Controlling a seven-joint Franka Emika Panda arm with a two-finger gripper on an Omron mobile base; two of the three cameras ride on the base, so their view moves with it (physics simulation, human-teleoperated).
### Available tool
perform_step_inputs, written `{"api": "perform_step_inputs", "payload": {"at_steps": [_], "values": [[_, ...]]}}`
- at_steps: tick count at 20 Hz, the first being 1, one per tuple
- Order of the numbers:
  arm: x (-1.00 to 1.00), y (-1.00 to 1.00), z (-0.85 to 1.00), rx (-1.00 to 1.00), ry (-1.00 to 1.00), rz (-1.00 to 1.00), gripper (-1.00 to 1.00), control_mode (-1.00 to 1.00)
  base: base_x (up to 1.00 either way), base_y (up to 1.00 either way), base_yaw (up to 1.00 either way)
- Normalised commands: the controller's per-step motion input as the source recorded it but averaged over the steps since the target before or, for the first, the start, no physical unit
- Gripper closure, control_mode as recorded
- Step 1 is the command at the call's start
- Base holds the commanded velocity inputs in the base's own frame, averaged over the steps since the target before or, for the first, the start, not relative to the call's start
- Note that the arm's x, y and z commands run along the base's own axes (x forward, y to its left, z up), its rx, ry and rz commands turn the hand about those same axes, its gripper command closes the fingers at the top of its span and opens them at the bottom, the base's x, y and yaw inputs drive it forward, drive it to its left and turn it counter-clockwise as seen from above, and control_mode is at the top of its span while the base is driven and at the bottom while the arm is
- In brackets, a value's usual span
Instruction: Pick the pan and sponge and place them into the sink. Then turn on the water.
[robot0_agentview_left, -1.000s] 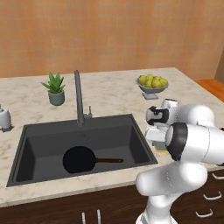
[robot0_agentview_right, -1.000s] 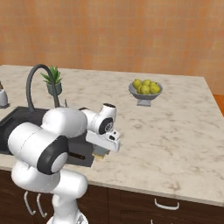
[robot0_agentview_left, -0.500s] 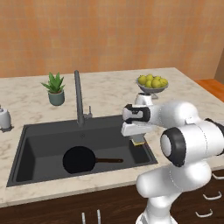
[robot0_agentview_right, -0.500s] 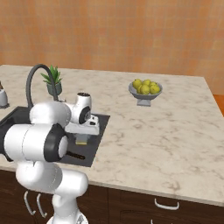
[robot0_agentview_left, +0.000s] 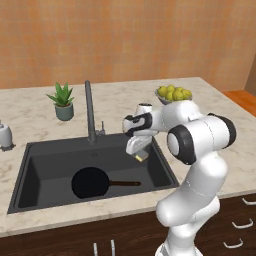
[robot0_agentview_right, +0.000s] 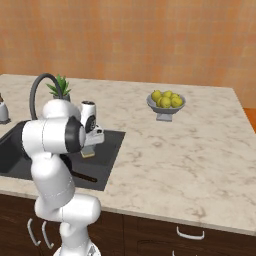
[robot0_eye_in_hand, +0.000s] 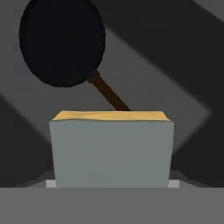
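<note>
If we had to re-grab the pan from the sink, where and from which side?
Grip the pan by its thin straight handle, coming down from above. It lies flat on the sink floor with the handle pointing right, toward the arm; the round body looks too wide for the pincer, which currently carries the sponge over the basin.

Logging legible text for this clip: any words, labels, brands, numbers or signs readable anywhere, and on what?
None: no lettering shows on the sponge, pan, sink, faucet, soap dispenser, plant pot or fruit bowl.
</note>
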Motion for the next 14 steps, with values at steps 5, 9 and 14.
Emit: {"api": "perform_step_inputs", "payload": {"at_steps": [5, 9, 14], "values": [[0.01, 0.39, -0.28, 0.00, -0.08, 0.41, 1.00, -1.00, 0.00, 0.00, 0.00], [0.00, 0.49, -0.24, 0.00, 0.00, 0.25, 1.00, -1.00, 0.00, 0.00, 0.00], [0.01, 0.45, -0.53, 0.07, -0.03, 0.19, 1.00, -1.00, 0.00, 0.00, 0.00]]}}
